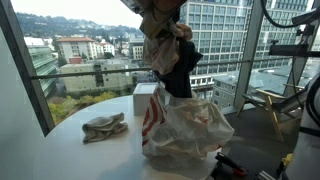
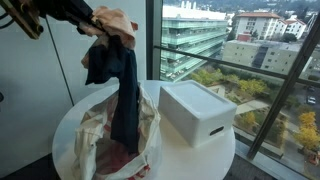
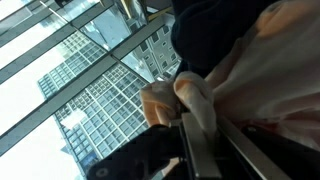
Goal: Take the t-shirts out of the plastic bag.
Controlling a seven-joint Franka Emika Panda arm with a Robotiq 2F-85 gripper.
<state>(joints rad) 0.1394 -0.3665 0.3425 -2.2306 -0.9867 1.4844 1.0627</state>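
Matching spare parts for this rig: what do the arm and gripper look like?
The gripper is black, with slim straight fingers edged in grey metal in the wrist view. In an exterior view the arm shows only as a dark, slender shape. Cables can be made out, but no markings.

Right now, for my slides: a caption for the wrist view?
Robot fingers pinch a beige t-shirt beside a dark one, office tower behind.

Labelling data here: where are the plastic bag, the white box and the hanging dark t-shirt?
plastic bag (image 2: 82, 125): an exterior view, on its left wall.
white box (image 2: 195, 100): an exterior view, on its top face.
dark t-shirt (image 2: 126, 100): an exterior view, on its hanging middle.
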